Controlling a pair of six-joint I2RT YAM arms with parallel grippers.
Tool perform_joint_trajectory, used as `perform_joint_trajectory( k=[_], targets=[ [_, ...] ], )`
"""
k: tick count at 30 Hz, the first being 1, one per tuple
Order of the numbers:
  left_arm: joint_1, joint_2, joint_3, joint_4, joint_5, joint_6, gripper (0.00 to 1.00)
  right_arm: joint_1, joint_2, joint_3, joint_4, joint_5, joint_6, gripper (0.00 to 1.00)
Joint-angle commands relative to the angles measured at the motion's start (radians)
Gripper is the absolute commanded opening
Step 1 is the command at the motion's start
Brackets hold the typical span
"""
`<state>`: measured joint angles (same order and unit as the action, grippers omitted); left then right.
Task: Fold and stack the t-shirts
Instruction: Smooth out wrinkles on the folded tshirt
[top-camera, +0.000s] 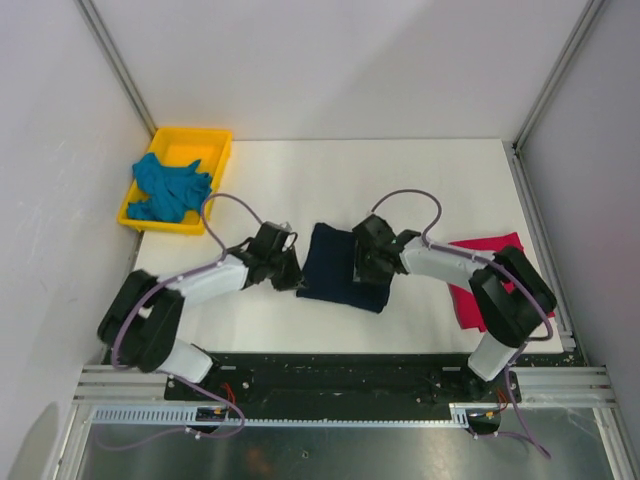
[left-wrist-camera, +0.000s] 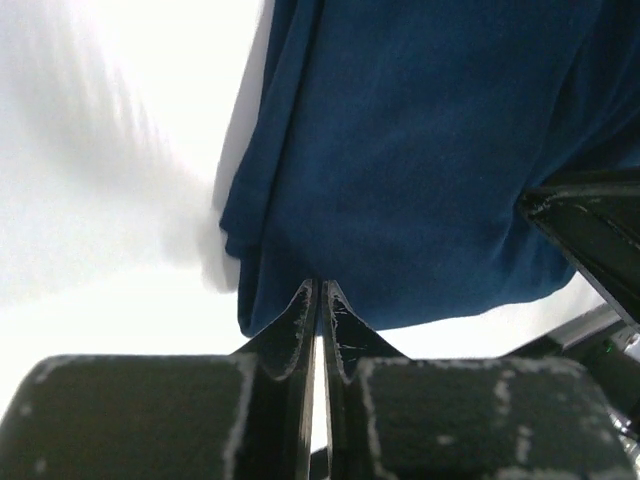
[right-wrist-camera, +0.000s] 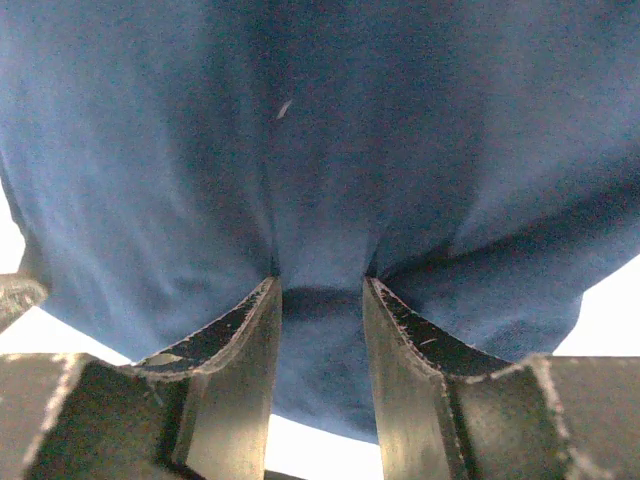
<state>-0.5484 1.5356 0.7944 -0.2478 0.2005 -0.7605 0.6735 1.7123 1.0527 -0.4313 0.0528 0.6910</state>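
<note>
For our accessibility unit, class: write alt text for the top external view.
A folded navy t-shirt lies centrally, the left arm's fingers at its left edge and the right arm's fingers on its right side. A crimson-pink t-shirt lies far right; a teal t-shirt sits bunched in a yellow tray, back left.

The far half of the tabletop (top-camera: 380, 180) lies open for a pass. The middle is taken by the navy shirt (top-camera: 335, 262), with the left end effector (top-camera: 290, 275) at its left edge and the right end effector (top-camera: 362, 268) on its right side (both arms slant in from the near corners). A tray (top-camera: 222, 150) fills the far-left corner, and a pink shirt (top-camera: 485, 248) lies under the right arm.
</note>
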Motion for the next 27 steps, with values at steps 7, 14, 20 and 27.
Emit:
perform_joint_trajectory(
  k=[7, 14, 20, 27],
  targets=[
    [-0.017, -0.270, -0.085, -0.050, -0.063, 0.018, 0.14, 0.045, -0.336, -0.046, -0.161, 0.117, 0.080, 0.50],
    [-0.045, -0.209, 0.003, -0.064, -0.046, 0.017, 0.14, 0.033, -0.566, -0.178, -0.225, 0.115, 0.155, 0.47],
    [-0.066, -0.199, -0.056, -0.065, -0.077, -0.008, 0.15, 0.115, -0.678, -0.373, -0.166, 0.081, 0.282, 0.37],
    [-0.067, -0.246, -0.133, -0.065, -0.116, -0.011, 0.19, 0.223, -0.635, -0.418, -0.106, 0.138, 0.366, 0.38]
  ],
)
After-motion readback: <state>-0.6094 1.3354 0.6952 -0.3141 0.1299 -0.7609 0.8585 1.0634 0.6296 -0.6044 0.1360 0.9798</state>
